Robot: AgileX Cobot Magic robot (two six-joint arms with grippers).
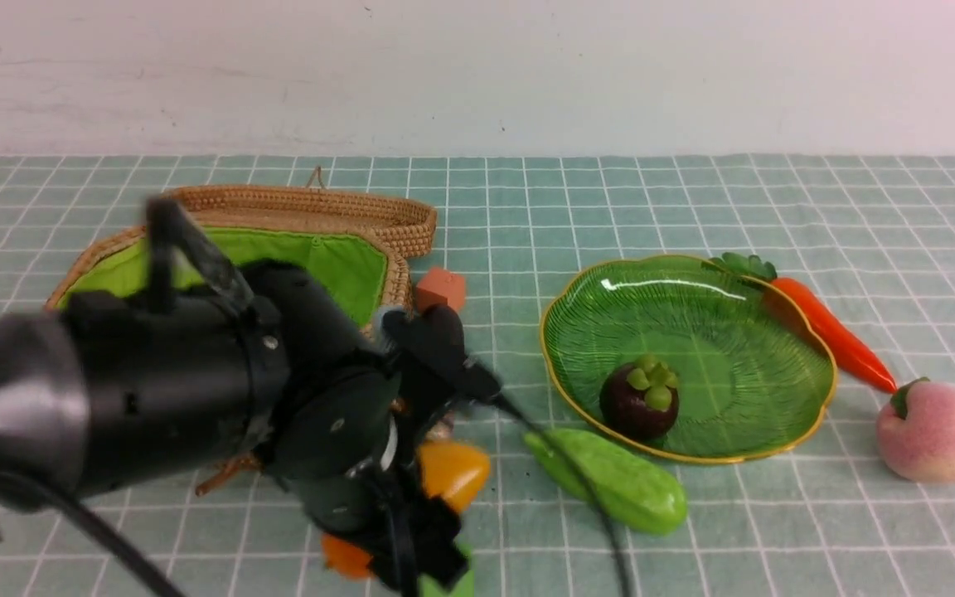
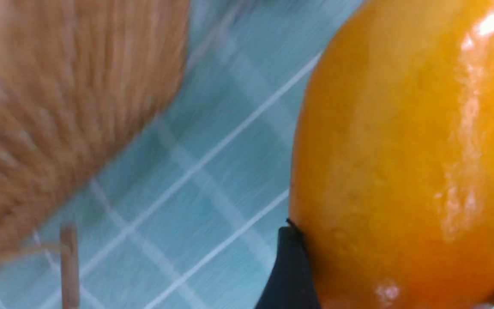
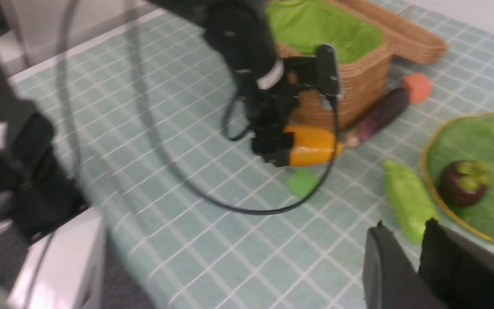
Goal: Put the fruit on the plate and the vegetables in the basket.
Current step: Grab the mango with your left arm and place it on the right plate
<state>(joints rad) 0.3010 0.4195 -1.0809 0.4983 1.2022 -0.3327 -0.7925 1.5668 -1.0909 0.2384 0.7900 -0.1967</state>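
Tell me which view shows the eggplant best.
The right wrist view: the eggplant lies on the cloth against the basket, most of its length visible, between the small orange-red cube and the mango. In the front view the left arm hides it; the left wrist view does not show it.

Checked cloth under a pale wall
A teal grid tablecloth (image 1: 693, 531) meets a plain off-white wall (image 1: 527, 66) behind, evenly lit
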